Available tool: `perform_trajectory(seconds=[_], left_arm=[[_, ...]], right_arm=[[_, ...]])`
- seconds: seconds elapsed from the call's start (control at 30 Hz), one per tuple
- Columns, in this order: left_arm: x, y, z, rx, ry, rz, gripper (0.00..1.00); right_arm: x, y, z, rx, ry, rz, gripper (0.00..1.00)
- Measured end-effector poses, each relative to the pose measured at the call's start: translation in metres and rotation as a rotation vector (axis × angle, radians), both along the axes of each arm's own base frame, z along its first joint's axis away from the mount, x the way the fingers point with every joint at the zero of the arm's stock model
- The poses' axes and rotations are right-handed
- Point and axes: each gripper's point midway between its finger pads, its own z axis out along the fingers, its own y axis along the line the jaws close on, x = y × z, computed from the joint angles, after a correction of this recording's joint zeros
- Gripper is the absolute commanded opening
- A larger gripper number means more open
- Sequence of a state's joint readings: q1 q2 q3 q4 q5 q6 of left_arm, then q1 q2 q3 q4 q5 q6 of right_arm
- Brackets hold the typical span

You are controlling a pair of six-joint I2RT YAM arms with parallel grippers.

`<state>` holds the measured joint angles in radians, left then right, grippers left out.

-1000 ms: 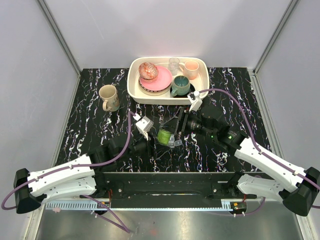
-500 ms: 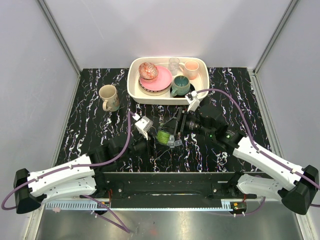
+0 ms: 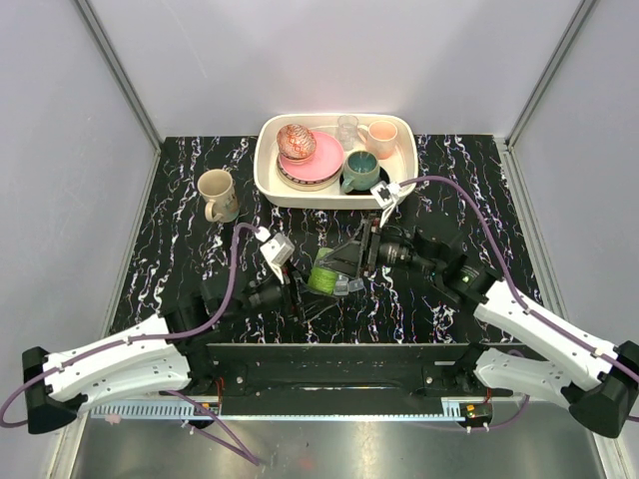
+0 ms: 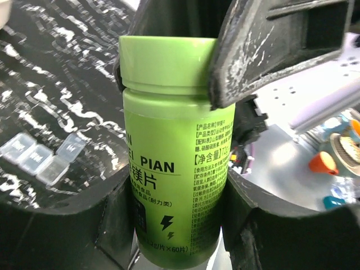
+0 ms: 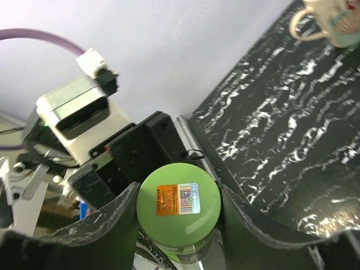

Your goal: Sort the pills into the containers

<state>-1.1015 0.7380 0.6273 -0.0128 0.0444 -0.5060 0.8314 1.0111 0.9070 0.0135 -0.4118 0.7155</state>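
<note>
— Containers?
— On the table, near the green bottle, outside both grips.
— Grippers?
— Left gripper clamps the bottle's body; right gripper clamps its cap. Both arms reach mid-table, facing each other.

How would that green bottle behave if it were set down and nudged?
The green bottle looks like smooth, rigid plastic, so it is probably stiff but somewhat slippery. It is tall and narrow, so it may tip if nudged while upright. Being round, it would likely roll on its side.

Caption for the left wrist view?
Left gripper holds the green bottle, right gripper grips its cap; clear containers lie nearby.
</note>
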Motion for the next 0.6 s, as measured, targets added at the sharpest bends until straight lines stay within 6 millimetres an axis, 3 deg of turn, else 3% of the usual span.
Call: perform_trajectory(seconds=[0.3, 0.6], left_arm=[[-0.043, 0.009, 0.049, -0.168, -0.057, -0.197, 0.0], [-0.06, 0.017, 0.064, -0.219, -0.071, -0.265, 0.0]], right_arm=[[-0.049, -0.001, 0.05, 0.172, -0.213, 0.263, 0.0], [-0.068, -0.003, 0.061, 0.216, -0.293, 0.377, 0.0]])
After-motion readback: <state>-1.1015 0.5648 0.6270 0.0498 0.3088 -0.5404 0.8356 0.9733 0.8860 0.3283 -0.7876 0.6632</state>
